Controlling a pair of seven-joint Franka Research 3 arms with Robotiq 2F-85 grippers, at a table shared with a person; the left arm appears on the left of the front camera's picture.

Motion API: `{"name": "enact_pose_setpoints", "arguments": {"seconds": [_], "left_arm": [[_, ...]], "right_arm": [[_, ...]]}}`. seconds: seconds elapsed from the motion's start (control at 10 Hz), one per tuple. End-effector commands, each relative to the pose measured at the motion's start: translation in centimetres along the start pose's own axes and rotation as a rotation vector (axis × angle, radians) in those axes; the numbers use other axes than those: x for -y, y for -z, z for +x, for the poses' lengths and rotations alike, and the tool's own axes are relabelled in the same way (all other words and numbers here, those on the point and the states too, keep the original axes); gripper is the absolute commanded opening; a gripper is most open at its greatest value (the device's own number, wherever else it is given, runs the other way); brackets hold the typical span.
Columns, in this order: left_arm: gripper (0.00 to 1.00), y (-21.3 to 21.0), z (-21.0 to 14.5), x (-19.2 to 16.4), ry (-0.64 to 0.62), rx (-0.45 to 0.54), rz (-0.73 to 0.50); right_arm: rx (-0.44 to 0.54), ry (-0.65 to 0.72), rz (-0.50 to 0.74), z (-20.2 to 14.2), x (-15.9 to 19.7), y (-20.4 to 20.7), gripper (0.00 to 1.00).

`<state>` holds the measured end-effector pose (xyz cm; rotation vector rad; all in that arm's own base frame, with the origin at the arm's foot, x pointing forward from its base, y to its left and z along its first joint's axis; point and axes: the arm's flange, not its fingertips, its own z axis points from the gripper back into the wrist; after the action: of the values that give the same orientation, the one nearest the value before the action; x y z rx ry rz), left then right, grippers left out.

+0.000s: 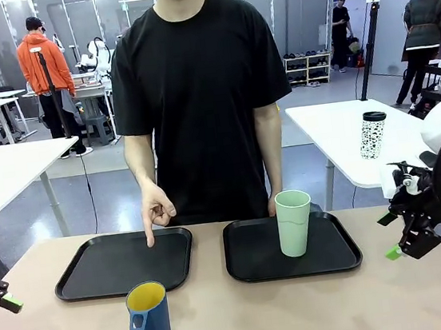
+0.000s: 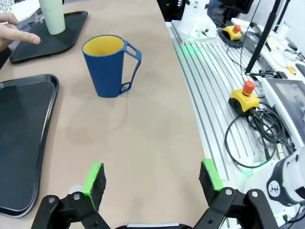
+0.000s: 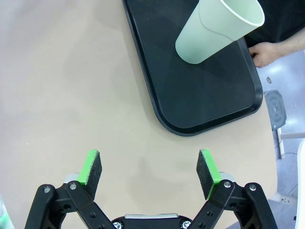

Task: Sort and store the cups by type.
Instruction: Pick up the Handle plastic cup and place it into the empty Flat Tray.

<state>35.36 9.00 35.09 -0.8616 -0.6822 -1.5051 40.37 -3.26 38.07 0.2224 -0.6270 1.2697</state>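
A tall mint-green tumbler (image 1: pixel 294 222) stands upright on the right black tray (image 1: pixel 337 259), also seen in the right wrist view (image 3: pixel 217 31) and the left wrist view (image 2: pixel 52 16). The dark-blue mug (image 1: pixel 149 316) with a yellow inside stands on the bare table in front of the left black tray (image 1: pixel 82 282); in the left wrist view the mug (image 2: pixel 109 67) has its handle turned to the right. My left gripper (image 2: pixel 152 179) is open, well short of the mug, well above the table at its left edge (image 1: pixel 4 303). My right gripper (image 3: pixel 150 174) is open over bare table beside the right tray (image 3: pixel 200 90), at the table's right edge (image 1: pixel 389 237).
The person stands at the far side, one finger (image 1: pixel 150 238) pointing down onto the left tray, the other hand (image 3: pixel 269 52) behind the right tray. A white black-patterned lidded tumbler (image 1: pixel 373 134) stands on a separate table behind. Beside the table run an aluminium rail, cables and an emergency-stop button (image 2: pixel 244 95).
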Motion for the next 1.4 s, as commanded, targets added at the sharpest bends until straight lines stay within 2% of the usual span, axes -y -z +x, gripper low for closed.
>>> {"name": "enact_pose_setpoints", "arguments": {"seconds": [0.0,0.3,0.8,1.1,1.3], "left_arm": [[1.0,1.1,-1.2,-0.8,-0.005,0.106,0.015],[1.0,3.0,-3.6,-0.4,0.048,0.257,0.049],[1.0,4.9,-6.4,3.3,0.136,0.368,-0.045],[1.0,6.2,-7.8,2.4,0.141,0.431,0.003],[1.0,6.5,-8.0,1.5,0.131,0.429,0.094]], "right_arm": [[-0.008,-0.004,-0.009,0.0,0.0,0.1,1.0],[-0.008,-0.004,-0.009,0.0,0.0,0.1,1.0],[-0.008,-0.004,-0.009,0.0,0.0,0.1,1.0],[-0.008,-0.004,-0.009,0.0,0.0,0.1,1.0],[-0.008,-0.004,-0.009,0.0,0.0,0.1,1.0]]}}
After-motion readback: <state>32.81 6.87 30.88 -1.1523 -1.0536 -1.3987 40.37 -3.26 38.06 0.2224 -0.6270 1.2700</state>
